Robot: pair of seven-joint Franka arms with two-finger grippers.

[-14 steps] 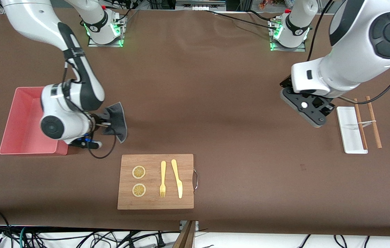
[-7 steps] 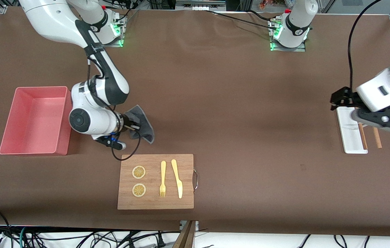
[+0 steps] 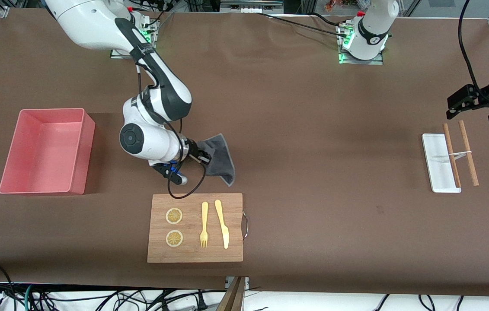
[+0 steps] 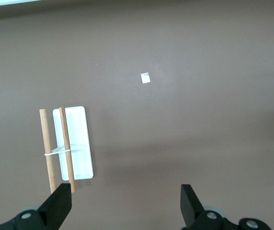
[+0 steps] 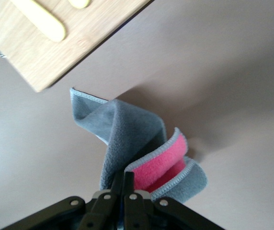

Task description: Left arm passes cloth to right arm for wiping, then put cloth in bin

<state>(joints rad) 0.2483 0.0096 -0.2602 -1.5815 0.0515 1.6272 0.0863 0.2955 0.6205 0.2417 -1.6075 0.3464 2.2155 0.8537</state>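
The right hand (image 3: 203,156) is clamping a bunched corner of the cloth (image 3: 220,159) between fully closed fingers, and the rest of the fabric is draping down to the brown counter (image 3: 313,129) just farther from the front camera than the cutting board (image 3: 195,227). In the right wrist view the cloth is showing a grey outer face and a pink inner face where it is folding over itself, with one loose flap reaching toward the board's corner. The main risk, as I am judging it, is that this trailing flap is lying close enough to the board that a sweep toward the camera could catch its edge and nudge the fork (image 3: 204,224), the knife (image 3: 222,223) or the two lemon slices (image 3: 174,216). The pinch is also taking only a small bunch of fabric, so friction against the counter could be tugging the cloth free during wiping. The pink bin (image 3: 45,151) is sitting well apart toward the right arm's end of the counter, empty as far as can be seen, so a dangling cloth could snag its tall wall on the way in. The left hand (image 4: 127,206) is waiting up over the white tray (image 3: 439,163) and the two wooden sticks (image 3: 460,153), its fingers spread wide and holding nothing.
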